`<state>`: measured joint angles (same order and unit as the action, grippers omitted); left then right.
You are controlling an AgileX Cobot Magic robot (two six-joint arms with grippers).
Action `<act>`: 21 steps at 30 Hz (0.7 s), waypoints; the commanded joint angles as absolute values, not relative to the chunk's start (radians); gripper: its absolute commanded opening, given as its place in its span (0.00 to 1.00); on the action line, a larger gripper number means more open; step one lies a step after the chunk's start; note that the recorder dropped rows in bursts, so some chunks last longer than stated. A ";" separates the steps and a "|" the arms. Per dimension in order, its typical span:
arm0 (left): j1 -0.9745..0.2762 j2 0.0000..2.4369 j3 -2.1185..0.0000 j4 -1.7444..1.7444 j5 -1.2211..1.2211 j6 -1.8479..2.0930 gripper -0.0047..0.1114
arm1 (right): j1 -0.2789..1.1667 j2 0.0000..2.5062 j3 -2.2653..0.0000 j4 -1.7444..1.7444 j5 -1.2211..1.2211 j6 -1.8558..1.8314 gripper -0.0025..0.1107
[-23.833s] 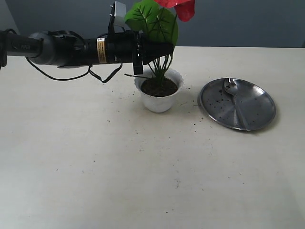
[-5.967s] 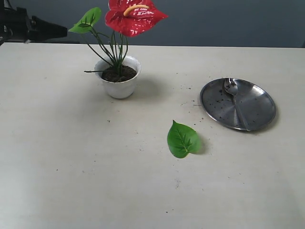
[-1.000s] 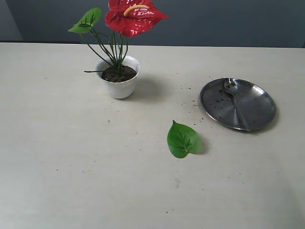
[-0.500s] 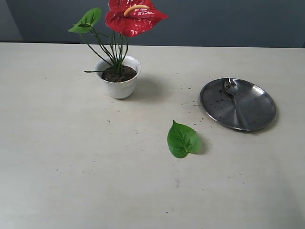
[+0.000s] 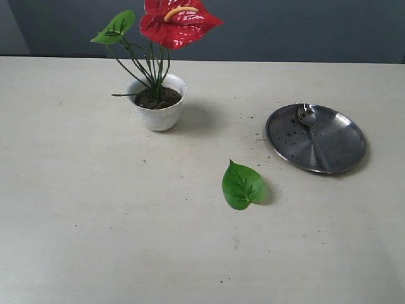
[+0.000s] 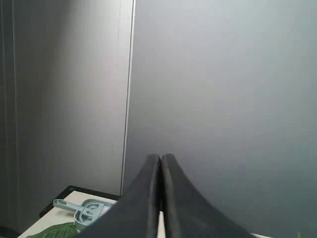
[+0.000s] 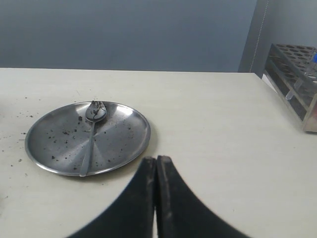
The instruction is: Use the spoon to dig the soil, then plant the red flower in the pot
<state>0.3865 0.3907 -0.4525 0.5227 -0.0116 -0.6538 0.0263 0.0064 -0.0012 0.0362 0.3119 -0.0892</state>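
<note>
left gripper showing two smooth black fingers, thin tips widening into curved sides, right gripper looking the same, black and plain

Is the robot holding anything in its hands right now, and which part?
Nothing. The left gripper and right gripper have their jaws shut and empty. The spoon lies on the plate.

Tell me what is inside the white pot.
The pot holds dark soil, and the thin green stems of the red flower stand in it. The soil covers the stem ends and the pot's bottom, so those cannot be seen.
</note>
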 commanded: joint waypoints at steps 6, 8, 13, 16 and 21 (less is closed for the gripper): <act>0.386 0.181 -0.234 0.335 -0.012 -0.432 0.04 | 0.024 0.000 0.000 0.034 0.305 -0.091 0.02; 0.386 0.155 -0.212 0.193 0.082 -0.286 0.04 | 0.024 0.000 0.000 0.034 0.305 -0.091 0.02; 0.386 0.100 -0.208 -0.090 0.328 0.087 0.04 | 0.024 0.000 0.000 0.034 0.305 -0.091 0.02; 0.386 0.051 -0.148 -0.093 0.289 0.079 0.04 | 0.024 0.000 0.000 0.034 0.305 -0.091 0.02; 0.386 0.000 -0.080 -0.013 0.253 -0.069 0.04 | 0.024 0.000 0.000 0.034 0.305 -0.091 0.02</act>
